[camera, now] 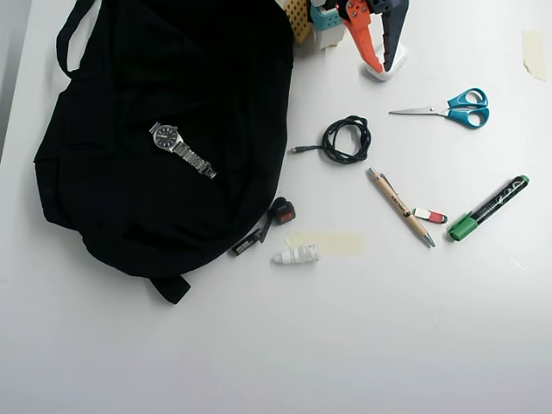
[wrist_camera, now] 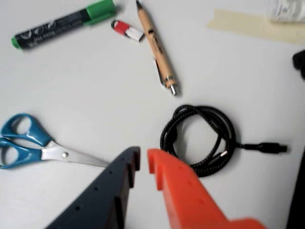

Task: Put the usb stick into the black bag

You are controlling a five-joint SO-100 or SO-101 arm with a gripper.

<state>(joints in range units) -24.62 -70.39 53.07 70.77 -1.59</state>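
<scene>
The usb stick [wrist_camera: 127, 29] [camera: 429, 216] is a tiny red and white stick lying flat on the white table, between a wooden pen [wrist_camera: 156, 47] [camera: 401, 207] and a green marker [wrist_camera: 62, 24] [camera: 487, 209]. The black bag [camera: 155, 129] lies flat, filling the left half of the overhead view, with a wristwatch [camera: 181, 148] on top of it. My gripper [wrist_camera: 144, 162] [camera: 384, 65] hovers at the table's top edge in the overhead view, far from the stick. Its dark and orange fingers have their tips almost together and hold nothing.
Blue-handled scissors [wrist_camera: 28, 140] [camera: 453, 106] and a coiled black cable [wrist_camera: 200, 138] [camera: 345, 138] lie close to the gripper. A black-and-red gadget [camera: 278, 211], a small white bottle and a strip of tape [camera: 326, 241] sit by the bag's right edge.
</scene>
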